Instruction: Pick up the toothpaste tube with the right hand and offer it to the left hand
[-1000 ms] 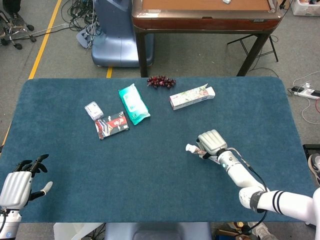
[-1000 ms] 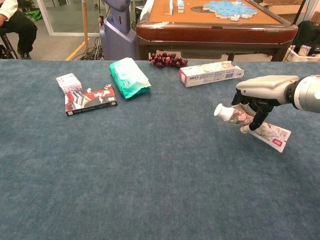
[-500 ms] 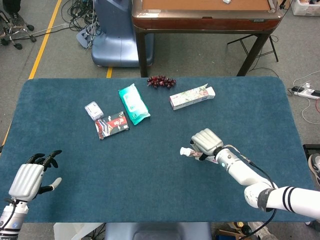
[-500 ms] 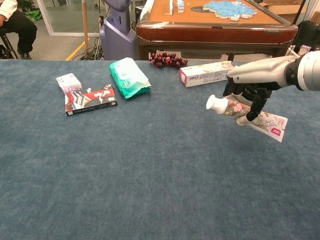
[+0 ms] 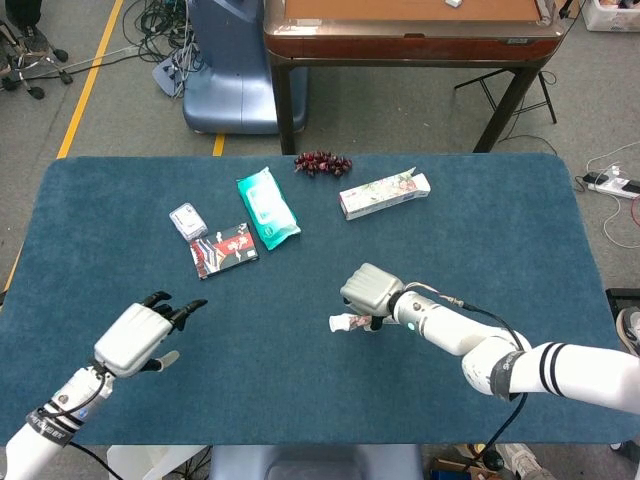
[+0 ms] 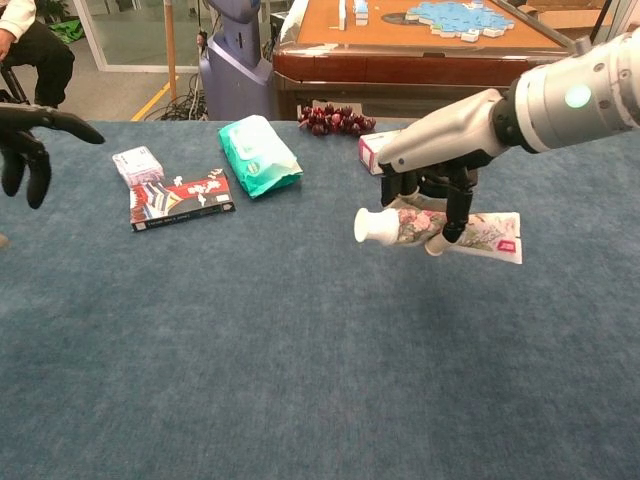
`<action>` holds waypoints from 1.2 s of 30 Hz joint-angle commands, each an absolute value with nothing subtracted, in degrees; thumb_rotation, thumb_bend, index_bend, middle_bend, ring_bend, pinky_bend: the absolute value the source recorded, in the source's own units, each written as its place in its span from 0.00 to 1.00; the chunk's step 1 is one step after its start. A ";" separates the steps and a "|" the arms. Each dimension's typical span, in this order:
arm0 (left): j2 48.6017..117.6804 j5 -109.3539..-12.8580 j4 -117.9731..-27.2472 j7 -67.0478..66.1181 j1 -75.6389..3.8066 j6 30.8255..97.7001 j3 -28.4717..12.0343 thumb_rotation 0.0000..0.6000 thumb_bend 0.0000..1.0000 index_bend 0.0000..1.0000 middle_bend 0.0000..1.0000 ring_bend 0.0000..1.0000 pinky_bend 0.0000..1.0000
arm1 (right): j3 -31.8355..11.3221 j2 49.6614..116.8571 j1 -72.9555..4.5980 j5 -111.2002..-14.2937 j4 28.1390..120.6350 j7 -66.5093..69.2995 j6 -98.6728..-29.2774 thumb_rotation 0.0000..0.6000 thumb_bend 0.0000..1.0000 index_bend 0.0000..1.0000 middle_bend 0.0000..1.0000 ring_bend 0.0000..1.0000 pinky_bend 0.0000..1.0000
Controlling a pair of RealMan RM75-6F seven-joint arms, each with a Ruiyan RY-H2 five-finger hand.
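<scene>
- Right hand [image 6: 432, 195] sits right of centre in the chest view, fingers curled down around the toothpaste tube [image 6: 440, 227] and gripping it.
- The tube is up off the blue table [image 6: 300, 380], lying roughly level, white cap pointing toward frame left, flat crimped end toward the right.
- Head view has it just below mid-frame: the right hand [image 5: 372, 291] over the tube [image 5: 350, 322], only the cap end poking out on the left.
- Left hand [image 5: 140, 333] is at lower left of the head view, holding nothing, fingers apart and reaching toward the centre.
- In the chest view that left hand [image 6: 28, 140] shows at the upper left edge, dark fingers spread and hanging down.
- The two hands are well apart, bare table between them.
- Upper middle of the table: a toothpaste box [image 5: 384, 194], and a bunch of dark grapes [image 5: 321, 162] near the far edge.
- Left of those: a teal wipes pack [image 5: 267, 207], a red-and-black booklet [image 5: 223, 249] just beside it, and a small white packet [image 5: 188, 220].
- A brown wooden table [image 5: 410, 25] stands beyond, at the top of the frame.
</scene>
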State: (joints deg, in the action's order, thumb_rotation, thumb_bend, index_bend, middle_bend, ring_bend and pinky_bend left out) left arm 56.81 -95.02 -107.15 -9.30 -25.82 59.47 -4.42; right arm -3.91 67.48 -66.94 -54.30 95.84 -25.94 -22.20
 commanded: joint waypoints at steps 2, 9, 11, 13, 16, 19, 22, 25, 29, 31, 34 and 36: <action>58.04 -98.44 -105.80 -11.30 -29.50 56.56 -4.29 1.00 0.22 0.06 0.47 0.45 0.17 | -1.24 69.16 -72.03 -50.80 94.33 -26.43 -19.99 1.00 1.00 0.89 0.78 0.73 0.59; 61.14 -103.17 -103.20 -13.90 -33.32 56.01 -4.04 1.00 0.22 0.05 0.47 0.45 0.17 | 2.53 70.61 -79.54 -44.71 93.73 -24.96 -18.74 1.00 1.00 0.90 0.78 0.74 0.60; 62.18 -104.33 -102.34 -14.34 -34.12 56.26 -3.95 1.00 0.22 0.04 0.47 0.45 0.17 | 3.35 70.87 -81.39 -43.15 93.58 -24.21 -18.41 1.00 1.00 0.91 0.78 0.74 0.60; 63.38 -105.93 -101.11 -14.97 -35.16 56.52 -3.82 1.00 0.22 0.04 0.47 0.45 0.17 | 4.37 71.19 -83.47 -41.65 93.33 -23.50 -18.21 1.00 1.00 0.91 0.79 0.74 0.60; 65.07 -108.66 -98.83 -16.00 -36.57 57.38 -3.56 1.00 0.22 0.03 0.47 0.45 0.17 | 5.81 71.63 -86.45 -39.20 93.03 -22.06 -17.59 1.00 1.00 0.91 0.79 0.75 0.60; 66.42 -110.95 -96.87 -17.02 -38.02 57.76 -3.24 1.00 0.22 0.03 0.47 0.45 0.17 | 7.24 72.16 -89.32 -37.32 92.57 -20.82 -17.20 1.00 1.00 0.91 0.79 0.75 0.60; 67.83 -112.87 -95.09 -17.57 -39.53 57.84 -2.79 1.00 0.22 0.03 0.47 0.45 0.17 | 8.49 72.85 -91.88 -35.81 92.02 -19.52 -16.94 1.00 1.00 0.91 0.79 0.75 0.60; 69.08 -114.69 -93.37 -18.30 -40.95 57.73 -2.18 1.00 0.22 0.03 0.47 0.46 0.17 | 9.84 73.65 -94.15 -34.63 91.57 -18.48 -16.96 1.00 1.00 0.91 0.79 0.75 0.60; 70.73 -116.50 -91.38 -19.82 -42.41 57.82 -1.63 1.00 0.22 0.03 0.47 0.45 0.17 | 11.50 74.83 -96.70 -33.27 90.86 -17.13 -17.10 1.00 1.00 0.91 0.79 0.75 0.60; 71.43 -116.80 -90.78 -20.40 -43.10 57.52 -1.43 1.00 0.22 0.03 0.47 0.46 0.17 | 12.28 75.46 -97.73 -32.85 90.64 -16.51 -17.30 1.00 1.00 0.91 0.79 0.76 0.60; 72.23 -116.91 -90.18 -21.41 -43.97 56.90 -1.23 1.00 0.22 0.03 0.47 0.46 0.17 | 13.22 76.21 -98.93 -32.46 90.41 -15.64 -17.53 1.00 1.00 0.92 0.79 0.76 0.60; 72.69 -116.85 -89.93 -22.22 -44.52 56.34 -1.10 1.00 0.22 0.03 0.47 0.46 0.17 | 13.63 76.56 -99.56 -32.30 90.36 -14.94 -17.66 1.00 1.00 0.92 0.79 0.76 0.60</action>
State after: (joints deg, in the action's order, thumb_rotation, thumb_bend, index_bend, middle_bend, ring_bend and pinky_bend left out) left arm 72.46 -116.86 -90.09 -21.91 -44.26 56.60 -1.20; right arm 13.45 76.39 -99.38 -32.41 90.42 -15.14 -17.57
